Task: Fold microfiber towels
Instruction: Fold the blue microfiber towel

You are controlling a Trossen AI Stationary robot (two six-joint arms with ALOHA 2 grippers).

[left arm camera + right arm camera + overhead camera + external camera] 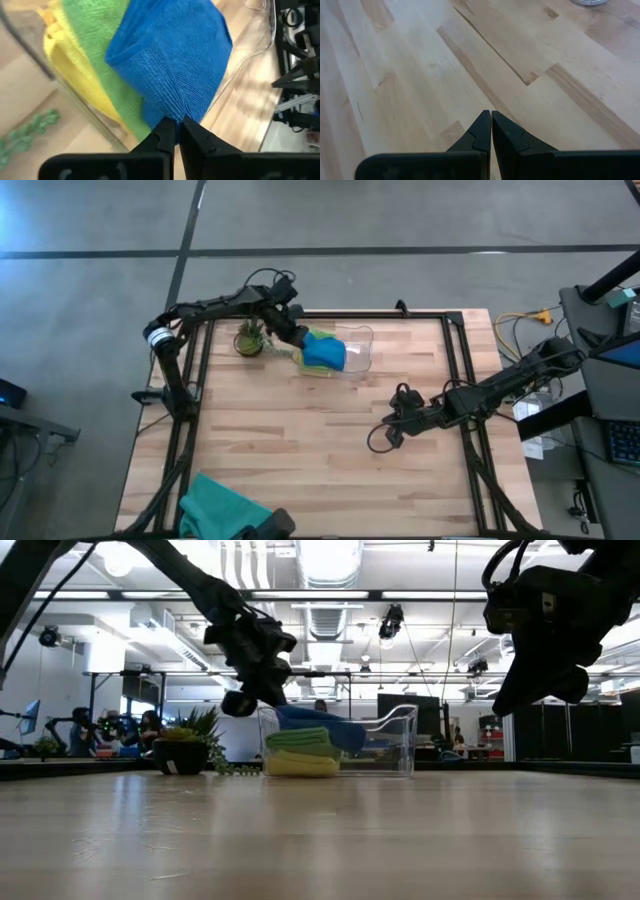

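Observation:
A folded blue towel (170, 60) lies atop a lime green towel (92, 40) and a yellow towel (75, 75), stacked in the clear plastic bin (360, 350) at the table's far middle. My left gripper (175, 122) is shut on the blue towel at the bin's left side. In the low view the blue towel (325, 727) slopes from the gripper down over the green towel (298, 740) and the yellow towel (300, 765). A teal towel (222, 505) lies crumpled at the near left edge. My right gripper (491, 116) hovers shut over bare wood right of centre, holding nothing. My left gripper pinches the folded blue towel's edge (172, 111) between its two fingertips; how many layers, I cannot tell. The fingers slant down from the table's left. The held edge is raised, and the rest of the towel (340, 732) rests on the green towel in the bin.
A small potted plant (250, 340) stands just left of the bin, close under the left arm. The right arm (480, 392) reaches in from the right edge. Bare wood (300, 440) stretches across the table's middle and near side.

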